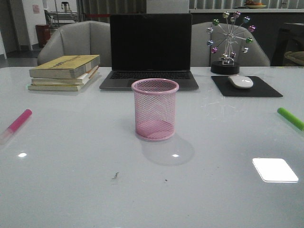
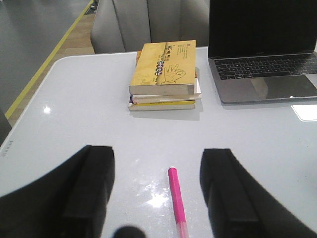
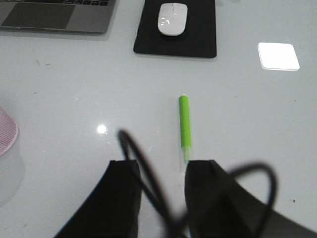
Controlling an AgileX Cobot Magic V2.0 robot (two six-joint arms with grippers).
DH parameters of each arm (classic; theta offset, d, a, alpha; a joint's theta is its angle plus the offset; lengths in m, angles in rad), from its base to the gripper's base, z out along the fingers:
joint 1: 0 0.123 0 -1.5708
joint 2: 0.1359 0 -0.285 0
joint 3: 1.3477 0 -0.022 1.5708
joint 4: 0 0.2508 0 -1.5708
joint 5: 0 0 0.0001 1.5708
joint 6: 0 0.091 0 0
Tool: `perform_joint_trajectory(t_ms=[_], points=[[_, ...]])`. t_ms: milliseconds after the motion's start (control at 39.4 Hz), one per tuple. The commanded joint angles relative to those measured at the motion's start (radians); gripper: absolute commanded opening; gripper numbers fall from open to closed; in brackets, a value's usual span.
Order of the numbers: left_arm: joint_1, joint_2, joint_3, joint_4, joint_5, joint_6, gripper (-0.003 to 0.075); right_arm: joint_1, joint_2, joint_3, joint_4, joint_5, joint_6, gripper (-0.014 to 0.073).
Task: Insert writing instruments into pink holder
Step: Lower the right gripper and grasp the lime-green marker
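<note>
Both our grippers (image 2: 157, 193) (image 3: 161, 193) gape empty; the green marker (image 3: 184, 124) (round) may roll from a skewed pinch

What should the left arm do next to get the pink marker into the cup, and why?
Probably lower the left gripper toward the pink marker. Its fingers stand open with the pink marker lying flat on the table ahead of and well below them, not yet grasped. The pink holder stands upright and empty at the middle, so a grasp comes first.

Pink holder (image 1: 155, 109) upright mid-table, pink marker (image 1: 17, 124) far left, green marker (image 1: 290, 118) far right
</note>
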Motion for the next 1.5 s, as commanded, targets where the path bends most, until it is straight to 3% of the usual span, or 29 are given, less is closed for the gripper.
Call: perform_joint_trajectory(t_ms=[0,229,889,1473], points=[[-0.005,-0.009,-0.037,-0.009,-0.076,-0.005,0.0447,-0.039,0.048,-0.088,0.002,-0.012,0.004,0.0363],[-0.005,-0.009,-0.037,-0.009,-0.076,-0.005,0.0447,-0.066,0.208,-0.255,0.0,0.019,0.001,0.0363],[-0.005,-0.009,-0.037,-0.009,-0.076,-0.005,0.0447,-0.066,0.795,-0.73,-0.003,0.304,-0.023,0.0363],[-0.005,-0.009,-0.037,-0.009,-0.076,-0.005,0.0447,-0.066,1.016,-0.833,-0.023,0.373,-0.025,0.0363]])
